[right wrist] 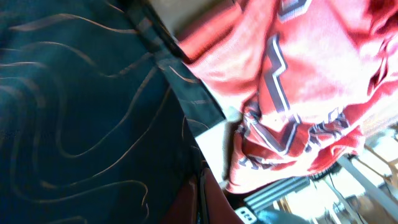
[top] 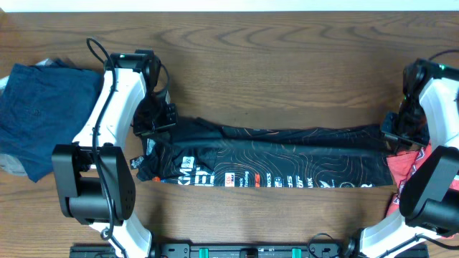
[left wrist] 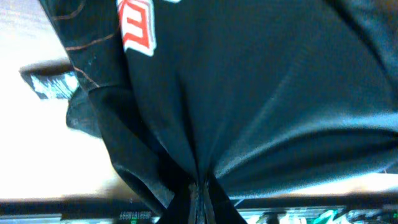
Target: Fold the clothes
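— As the overhead view has it, which step is this?
— A lengthwise fold, I'd judge. The black shirt (top: 280,161) lies as a long band across the middle of the table (top: 287,64). It is stretched between the left gripper (top: 154,125) at one end and the right gripper (top: 394,136) at the other. A navy garment (top: 43,107) sits off to the left, and a red T-shirt (top: 412,168) lies beside the right end.
— And the left wrist view?
— The jaws are closed on a pinch of black fabric, which fans out from the grip in taut creases. A red-and-white logo shows near the top.
— The right wrist?
— Clamped likewise on the shirt's edge. Thin orange contour lines cross the cloth, and the red T-shirt is just beside it.
— Next move?
— Probably both ends let go together, evenly, so the band lies flat and doesn't drag the red one.
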Controlling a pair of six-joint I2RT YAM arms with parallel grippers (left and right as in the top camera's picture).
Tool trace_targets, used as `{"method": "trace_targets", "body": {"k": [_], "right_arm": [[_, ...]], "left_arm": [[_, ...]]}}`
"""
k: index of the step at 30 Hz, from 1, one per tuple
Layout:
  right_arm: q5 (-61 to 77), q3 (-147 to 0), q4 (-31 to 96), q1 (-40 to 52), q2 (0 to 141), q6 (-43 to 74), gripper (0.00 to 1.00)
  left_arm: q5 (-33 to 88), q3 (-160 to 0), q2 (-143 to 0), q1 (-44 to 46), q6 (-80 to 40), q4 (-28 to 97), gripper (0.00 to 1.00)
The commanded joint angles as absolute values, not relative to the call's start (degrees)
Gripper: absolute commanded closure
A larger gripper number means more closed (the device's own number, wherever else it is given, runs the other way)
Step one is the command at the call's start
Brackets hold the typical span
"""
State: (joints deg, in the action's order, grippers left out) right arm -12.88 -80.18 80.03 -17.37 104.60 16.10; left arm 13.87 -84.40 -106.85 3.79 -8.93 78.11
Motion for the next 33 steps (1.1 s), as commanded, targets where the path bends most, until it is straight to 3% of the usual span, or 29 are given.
{"method": "trace_targets", "body": {"k": [1, 11, 14, 15, 25, 33], "right_arm": [[-15.2, -77.2, 79.2, -18.4, 104.2, 15.6, 0.99], [-15.2, -75.7, 78.5, -18.5, 104.2, 15.6, 0.98], [-15.2, -75.7, 78.7, -18.8, 104.2, 15.6, 0.78], [-15.2, -75.7, 78.7, -19.0, 104.2, 15.6, 0.77], [-14.1, -75.6, 78.0, -19.6, 104.2, 15.6, 0.73], [-6.6, -75.3, 75.2, -19.6, 104.2, 10.0, 0.67]], "left_arm": [[12.2, -82.1, -106.3, 3.7, -8.1, 79.5, 0.94], [13.0, -75.3, -106.3, 3.7, -8.2, 78.8, 0.92], [13.0, -74.9, -106.3, 3.7, -8.1, 79.5, 0.61], [13.0, -75.0, -106.3, 3.7, -8.1, 79.9, 0.59], [13.4, -75.0, -106.3, 3.7, -8.1, 78.8, 0.59], [21.1, -75.0, -106.3, 4.9, -7.3, 65.0, 0.59]]}}
